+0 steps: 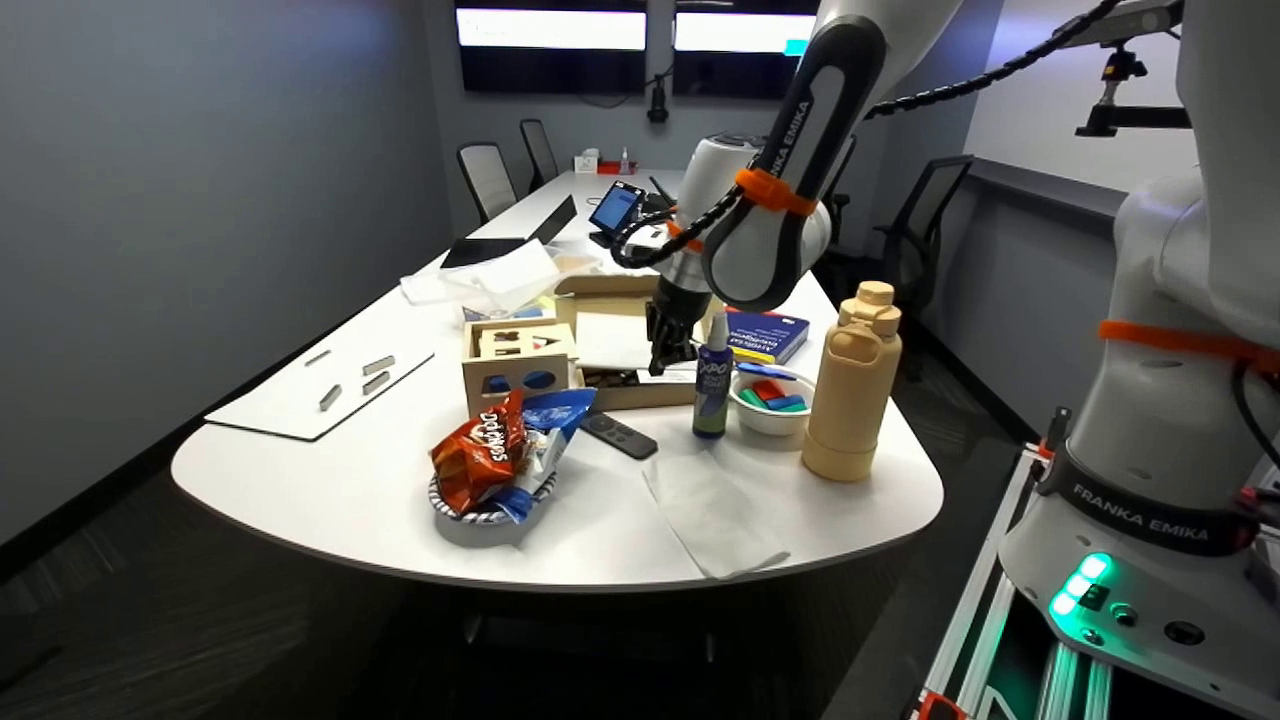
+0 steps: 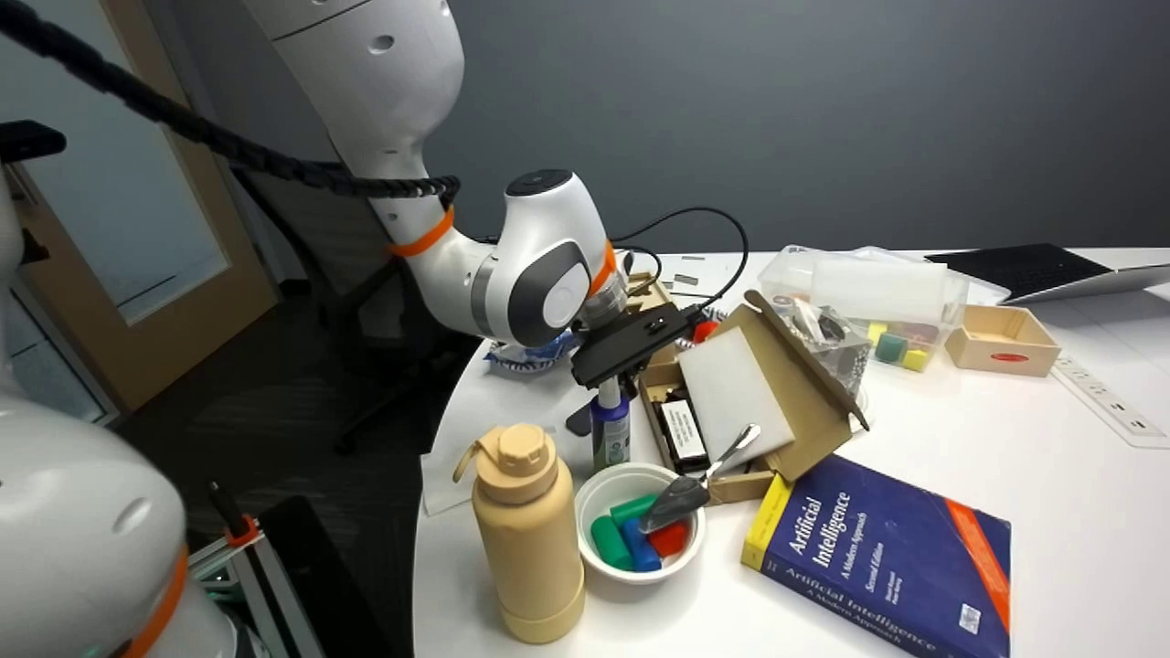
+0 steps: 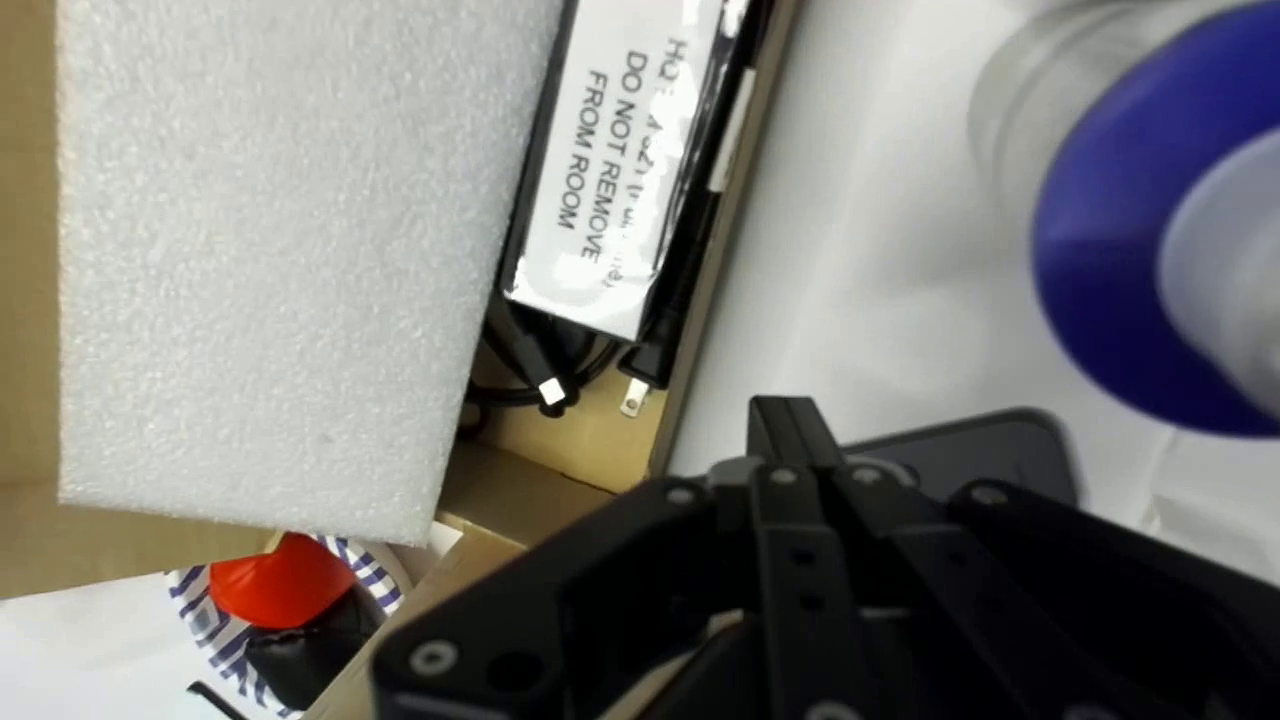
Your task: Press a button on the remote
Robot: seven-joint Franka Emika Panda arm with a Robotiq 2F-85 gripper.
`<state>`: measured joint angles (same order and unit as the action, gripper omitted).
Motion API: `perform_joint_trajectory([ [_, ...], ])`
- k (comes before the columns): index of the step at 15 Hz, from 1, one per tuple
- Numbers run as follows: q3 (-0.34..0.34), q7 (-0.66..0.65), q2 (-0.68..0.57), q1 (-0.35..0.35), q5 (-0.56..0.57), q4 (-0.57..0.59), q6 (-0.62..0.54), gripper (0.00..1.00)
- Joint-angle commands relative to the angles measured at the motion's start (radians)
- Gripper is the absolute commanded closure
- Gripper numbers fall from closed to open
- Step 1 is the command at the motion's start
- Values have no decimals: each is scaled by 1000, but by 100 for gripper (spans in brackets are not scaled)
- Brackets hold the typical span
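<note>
black gripper (image 3: 795, 432), fingertips pressed together, nothing held; the wrist view shows this, while in an exterior view a black housing (image 2: 632, 343) covers most of the fingers. tips hang above the table (image 1: 350, 500), apart from the remote (image 1: 620, 436).

remote lies flat, buttons up, in from the rounded end edge, between the snack basket (image 1: 470, 517) and the upright spray bottle (image 1: 713, 395), just beside the cardboard box (image 1: 645, 396); can't tell if touching it. the wrist view gets one end only, past the fingers; in an exterior view just a bit of the remote (image 2: 579, 421) clears the spray bottle.

wrist view also reads "do not remove from room" on a label (image 3: 600, 170) in the box, and catches a striped bowl (image 3: 220, 645) with a red thing (image 3: 283, 582) in it. metal utensil (image 2: 675, 504) over the white bowl (image 2: 599, 491) of coloured blocks (image 2: 639, 544), clear in an exterior view, as is a wooden tray (image 2: 1005, 347).

tan bottle (image 1: 853, 390) upright near the corner by the robot base (image 1: 1160, 580); paper sheet (image 1: 712, 515) almost at the rounded end edge; blue book (image 1: 775, 335) near the long edge on the base side; white panel (image 1: 275, 410) with small grey bars (image 1: 330, 397) at the long edge opposite, whole in an exterior view.
</note>
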<state>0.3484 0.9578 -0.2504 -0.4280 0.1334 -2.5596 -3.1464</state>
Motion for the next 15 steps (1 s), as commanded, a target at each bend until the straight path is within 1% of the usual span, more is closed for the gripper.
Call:
perform_joint_trajectory([
  [1, 129, -96, -55, -198, 29, 60, 29, 100],
  [2, 143, -108, -58, -238, 23, 63, 45, 100],
  [4, 196, -145, -80, -331, 29, 80, 63, 100],
  [6, 243, -180, -103, -409, 32, 100, 93, 100],
  [9, 274, -204, -131, -475, 23, 124, 124, 100],
  [12, 263, -207, -163, -481, 6, 149, 126, 100],
  [13, 194, -315, -153, -389, 148, 163, 130, 100],
  [15, 162, -379, -175, -350, 216, 190, 139, 100],
])
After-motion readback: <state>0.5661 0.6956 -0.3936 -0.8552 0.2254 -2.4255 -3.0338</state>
